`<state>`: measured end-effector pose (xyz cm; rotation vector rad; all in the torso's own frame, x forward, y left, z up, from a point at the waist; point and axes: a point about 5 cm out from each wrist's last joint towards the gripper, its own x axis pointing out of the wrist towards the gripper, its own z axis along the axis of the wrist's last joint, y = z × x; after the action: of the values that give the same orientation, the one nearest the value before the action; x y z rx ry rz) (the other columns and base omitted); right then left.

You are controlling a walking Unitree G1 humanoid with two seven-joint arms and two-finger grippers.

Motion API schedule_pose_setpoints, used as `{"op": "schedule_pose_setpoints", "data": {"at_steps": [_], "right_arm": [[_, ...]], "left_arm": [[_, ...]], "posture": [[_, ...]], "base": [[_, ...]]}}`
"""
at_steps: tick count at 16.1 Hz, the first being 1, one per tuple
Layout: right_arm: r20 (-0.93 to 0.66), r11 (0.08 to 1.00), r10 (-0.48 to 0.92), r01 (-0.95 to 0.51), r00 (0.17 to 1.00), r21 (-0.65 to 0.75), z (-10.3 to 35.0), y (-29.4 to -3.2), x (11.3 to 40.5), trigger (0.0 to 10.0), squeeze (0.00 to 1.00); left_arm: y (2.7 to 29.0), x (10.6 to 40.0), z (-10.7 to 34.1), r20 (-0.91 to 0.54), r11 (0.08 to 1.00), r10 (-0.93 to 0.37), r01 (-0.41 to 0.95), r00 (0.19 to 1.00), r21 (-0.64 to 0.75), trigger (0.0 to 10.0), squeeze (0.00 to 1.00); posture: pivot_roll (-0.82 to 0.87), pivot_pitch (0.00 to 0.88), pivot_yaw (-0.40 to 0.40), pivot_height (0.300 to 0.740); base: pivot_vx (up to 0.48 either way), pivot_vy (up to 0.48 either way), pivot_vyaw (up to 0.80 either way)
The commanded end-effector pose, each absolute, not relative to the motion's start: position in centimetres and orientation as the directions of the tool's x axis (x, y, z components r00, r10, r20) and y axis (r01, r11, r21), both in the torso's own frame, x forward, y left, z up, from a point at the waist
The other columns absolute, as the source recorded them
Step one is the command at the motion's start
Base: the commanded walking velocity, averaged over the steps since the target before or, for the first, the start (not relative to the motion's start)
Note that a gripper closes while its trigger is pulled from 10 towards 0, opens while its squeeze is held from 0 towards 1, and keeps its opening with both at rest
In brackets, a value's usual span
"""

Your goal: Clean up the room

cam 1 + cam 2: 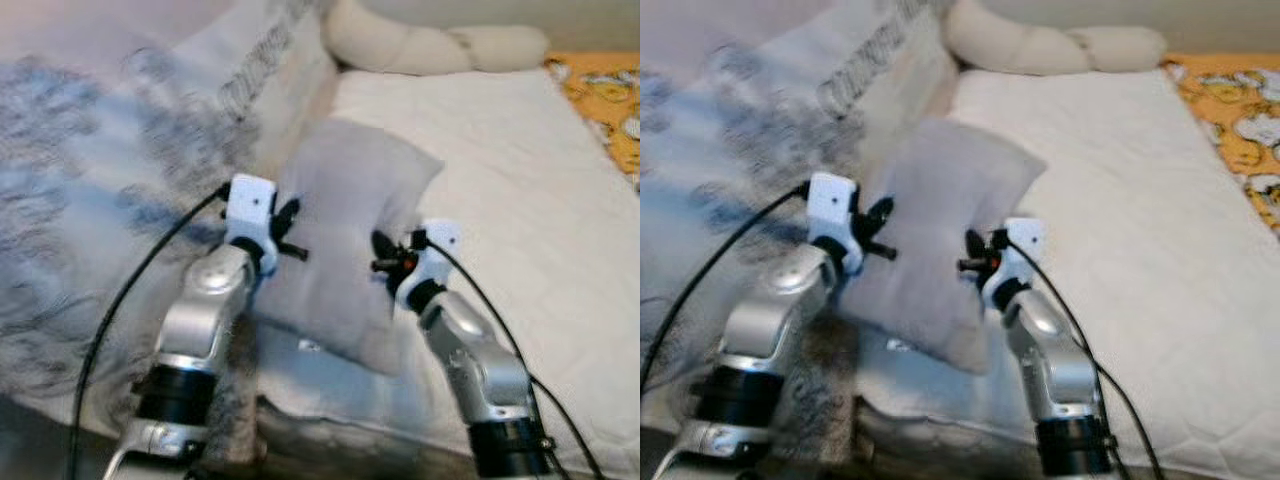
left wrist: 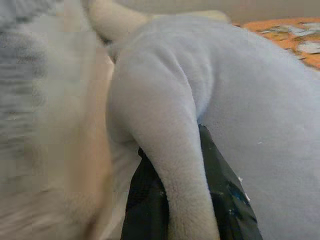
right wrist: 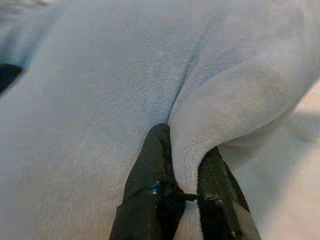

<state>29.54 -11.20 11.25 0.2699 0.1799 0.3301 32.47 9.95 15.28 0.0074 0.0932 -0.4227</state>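
A pale grey pillow (image 1: 350, 240) hangs lifted between both arms above the near edge of a bed (image 1: 520, 200) covered in a white quilted spread. The left gripper (image 2: 187, 200) pinches a fold along the pillow's left side — its black fingers (image 2: 145, 200) clamped on the fabric — while the right gripper (image 3: 187, 192) nips a similar fold on the right side. A blurred blue-grey patterned blanket (image 1: 90, 190) is spread to the left, touching the pillow. At the head of the bed rests a cream knotted cushion (image 1: 430, 45); an orange printed cloth (image 1: 605, 95) shows at the far right.
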Motion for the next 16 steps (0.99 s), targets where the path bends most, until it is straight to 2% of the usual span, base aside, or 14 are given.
{"op": "schedule_pose_setpoints", "data": {"at_steps": [1, 5, 16], "right_arm": [[-0.090, 0.903, 0.357, -0.318, 0.930, 0.289, 12.08, -10.80, 29.81, 10.0, 0.00], [-0.088, 0.903, 0.360, -0.323, 0.929, 0.284, 12.11, -10.75, 29.84, 10.0, 0.00], [-0.091, 0.904, 0.359, -0.322, 0.929, 0.283, 11.95, -10.75, 29.84, 10.0, 0.00]], "left_arm": [[9.21, 32.53, 16.16, -0.061, 0.897, -0.440, 0.441, 0.896, 0.002, 10.0, 0.00], [9.23, 32.53, 16.15, -0.062, 0.896, -0.443, 0.444, 0.894, 0.006, 10.0, 0.00], [8.86, 32.44, 15.95, -0.066, 0.886, -0.460, 0.463, 0.885, 0.028, 10.0, 0.00]], "posture": [[-0.06, 0.000, 0.051, 0.740], [-0.06, 0.000, 0.049, 0.740], [-0.06, 0.000, 0.054, 0.740]], "base": [[0.300, 0.000, 0.00], [0.297, 0.000, 0.00], [0.000, 0.000, 0.00]]}}
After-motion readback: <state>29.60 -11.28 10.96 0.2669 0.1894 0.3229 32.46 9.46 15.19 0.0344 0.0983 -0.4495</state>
